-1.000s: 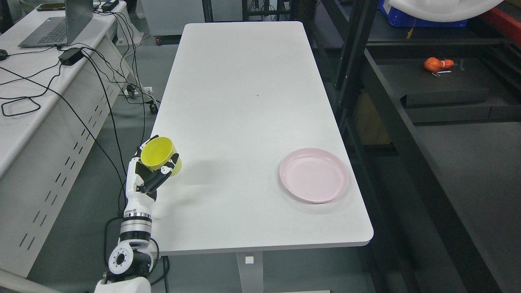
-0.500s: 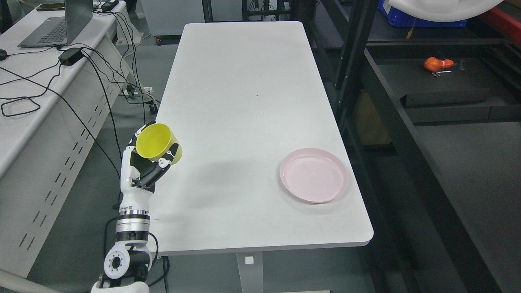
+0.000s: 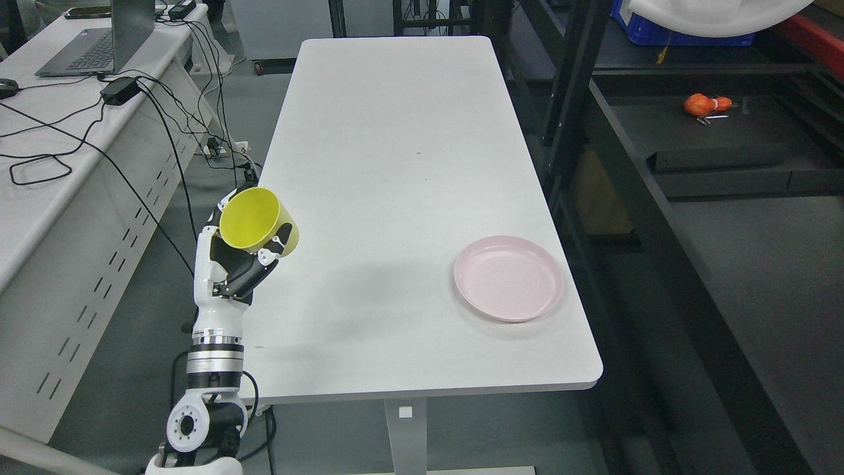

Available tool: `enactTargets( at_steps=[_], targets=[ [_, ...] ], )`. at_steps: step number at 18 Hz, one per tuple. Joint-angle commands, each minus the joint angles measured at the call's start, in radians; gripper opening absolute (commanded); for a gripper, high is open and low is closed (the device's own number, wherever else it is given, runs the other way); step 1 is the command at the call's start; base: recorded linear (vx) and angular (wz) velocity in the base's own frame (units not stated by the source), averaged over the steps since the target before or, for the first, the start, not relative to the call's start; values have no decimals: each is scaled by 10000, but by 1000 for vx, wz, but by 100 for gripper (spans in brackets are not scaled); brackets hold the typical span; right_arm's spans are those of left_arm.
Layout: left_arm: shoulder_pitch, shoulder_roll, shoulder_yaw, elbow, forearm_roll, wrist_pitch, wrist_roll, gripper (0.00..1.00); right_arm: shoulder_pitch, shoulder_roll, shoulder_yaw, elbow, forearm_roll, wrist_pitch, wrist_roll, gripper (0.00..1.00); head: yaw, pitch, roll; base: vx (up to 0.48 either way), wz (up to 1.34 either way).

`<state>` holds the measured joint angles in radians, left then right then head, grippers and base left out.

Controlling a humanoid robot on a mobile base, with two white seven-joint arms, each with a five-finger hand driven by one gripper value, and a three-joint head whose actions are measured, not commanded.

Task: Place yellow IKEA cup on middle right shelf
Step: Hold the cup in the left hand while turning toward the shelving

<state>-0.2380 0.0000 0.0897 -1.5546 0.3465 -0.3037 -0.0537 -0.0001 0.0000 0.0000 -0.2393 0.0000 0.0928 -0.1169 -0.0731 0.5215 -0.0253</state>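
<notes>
Yellow and smooth, the cup (image 3: 257,220) is a plain round tumbler with no handle in view, tipped so its open mouth faces up and toward the camera, showing a bare, empty inside of the same yellow as the wall. The left hand (image 3: 232,264) grips it, black-and-white fingers (image 3: 267,258) wrapped around the lower wall, at the near left edge of the table (image 3: 395,165), lifted clear of the white top. The arm rises from the bottom left corner, a ringed metal wrist below the white palm. Farther right, near the table's right edge, a pink plate (image 3: 508,278) lies flat, well apart from the cup. Beyond the table's right side stand the dark uprights of a shelf (image 3: 692,138), with a small orange thing (image 3: 705,104) lying on one of its black boards. At far left a desk (image 3: 59,165) carries a laptop (image 3: 99,39) and loose black cables (image 3: 132,119).
</notes>
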Motion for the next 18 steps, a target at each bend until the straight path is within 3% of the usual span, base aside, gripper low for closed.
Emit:
enactTargets(
  at_steps=[1, 18],
  targets=[
    [33, 175, -100, -453, 2, 77, 15, 1, 139, -175, 169, 0, -245, 8, 3, 99, 0, 0, 0, -82, -10],
    [33, 175, -115, -438, 2, 92, 46, 1, 139, -175, 169, 0, -245, 8, 3, 99, 0, 0, 0, -218, -90]
  ],
)
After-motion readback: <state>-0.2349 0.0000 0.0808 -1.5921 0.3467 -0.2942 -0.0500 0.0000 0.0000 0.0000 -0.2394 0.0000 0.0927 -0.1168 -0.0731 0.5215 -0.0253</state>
